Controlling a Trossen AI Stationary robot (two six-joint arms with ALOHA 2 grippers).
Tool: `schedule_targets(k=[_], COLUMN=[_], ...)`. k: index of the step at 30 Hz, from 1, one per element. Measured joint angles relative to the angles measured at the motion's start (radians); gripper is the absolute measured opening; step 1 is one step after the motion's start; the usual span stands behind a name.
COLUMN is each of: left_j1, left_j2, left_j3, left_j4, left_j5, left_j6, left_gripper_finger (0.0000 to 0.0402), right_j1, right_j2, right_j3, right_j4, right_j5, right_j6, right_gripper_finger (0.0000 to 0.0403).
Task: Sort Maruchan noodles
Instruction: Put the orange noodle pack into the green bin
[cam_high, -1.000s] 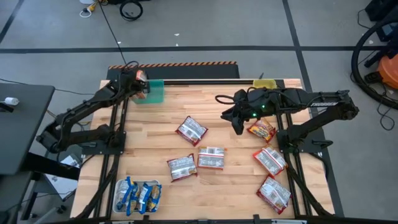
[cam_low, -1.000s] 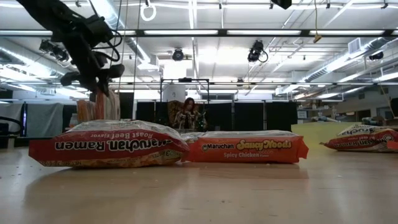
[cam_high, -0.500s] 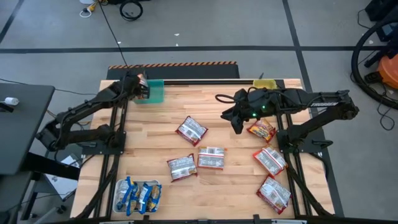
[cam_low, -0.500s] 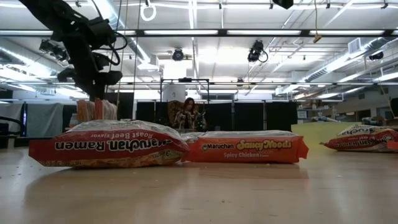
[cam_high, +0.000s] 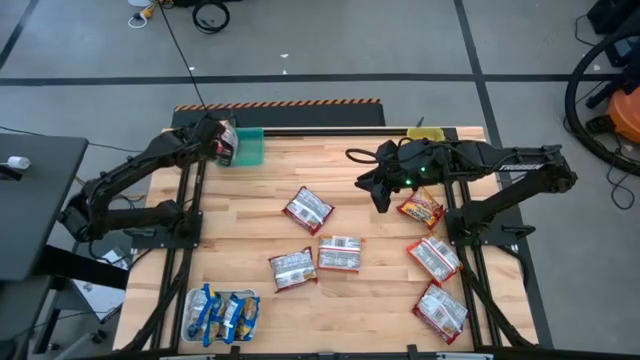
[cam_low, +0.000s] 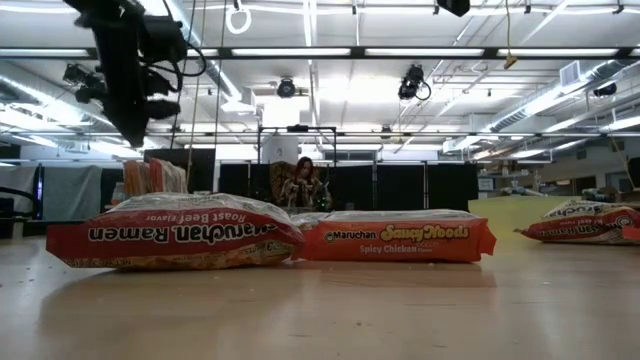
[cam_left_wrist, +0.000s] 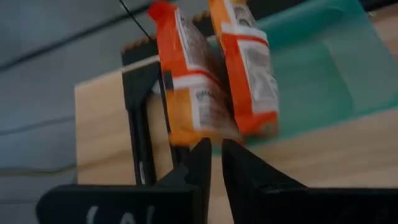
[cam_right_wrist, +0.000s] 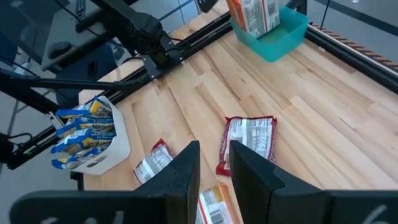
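High view: the wooden table (cam_high: 260, 185) carries loose Maruchan noodles across its middle and right, a teal tray (cam_high: 249, 146) at the far left corner and a white tray (cam_high: 222, 316) of blue-and-yellow packets at the near left. The right gripper (cam_high: 381, 196) hangs just beside an orange packet (cam_high: 421, 210), which lies immediately to its right with its long axis slanting from far left to near right. The right arm is clearly the nearer one; in my judgement the coming pick turns on a short shift rightward and a wrist turn to take the packet across its narrow side. Its fingers stand a little apart and hold nothing. The left gripper (cam_high: 213, 139) hovers over the teal tray, where two orange packets (cam_left_wrist: 214, 71) stand on edge; its fingers are nearly together and empty.
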Motion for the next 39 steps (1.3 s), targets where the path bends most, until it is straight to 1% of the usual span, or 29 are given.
schedule_targets(k=[3,6,9,13,15,19,23,26,28,32,34,36,39], left_j1=[-0.022,-0.098,-0.234,-0.463,-0.575,-0.768,-0.918,-1.006,-1.057,-1.127,-1.151,-1.168,-1.183], left_j2=[-0.005,-0.041,-0.094,-0.15,-0.163,-0.164,-0.157,-0.151,-0.152,-0.152,-0.152,-0.152,-0.152], left_j3=[0.077,0.141,0.168,0.168,0.168,0.168,0.168,0.167,0.167,0.167,0.167,0.167,0.167], left_j4=[-0.119,-0.13,-0.058,0.086,0.14,0.205,0.274,0.336,0.384,0.435,0.454,0.457,0.46], left_j5=[0.042,0.115,0.194,0.21,0.212,0.212,0.192,0.182,0.179,0.179,0.179,0.179,0.179], left_j6=[-0.046,-0.043,-0.037,-0.034,-0.023,-0.033,-0.059,-0.063,-0.058,-0.035,-0.028,-0.027,-0.024], left_gripper_finger=[0.0033,0.003,0.003,0.003,0.003,0.003,0.003,0.003,0.003,0.003,0.003,0.003,0.0029], right_j1=[0.0,0.0,0.0,0.013,0.029,0.082,0.161,0.212,0.247,0.324,0.338,0.339,0.323], right_j2=[0.0,-0.001,0.001,0.0,0.003,0.034,0.07,0.087,0.098,0.144,0.187,0.241,0.334], right_j3=[0.0,-0.017,-0.056,-0.118,-0.13,-0.146,-0.185,-0.237,-0.278,-0.354,-0.399,-0.429,-0.436], right_j4=[-0.002,-0.005,-0.06,-0.142,-0.265,-0.539,-0.68,-0.65,-0.614,-0.5,-0.468,-0.445,-0.445], right_j5=[0.001,0.044,0.076,0.072,0.034,-0.06,-0.102,-0.19,-0.241,-0.207,-0.217,-0.289,-0.391], right_j6=[-0.039,-0.062,-0.098,-0.106,-0.044,0.15,0.389,0.486,0.549,0.617,0.658,0.663,0.661], right_gripper_finger=[0.0092,0.0092,0.0092,0.0092,0.0092,0.0092,0.0092,0.01,0.0112,0.0153,0.0174,0.0192,0.0215])
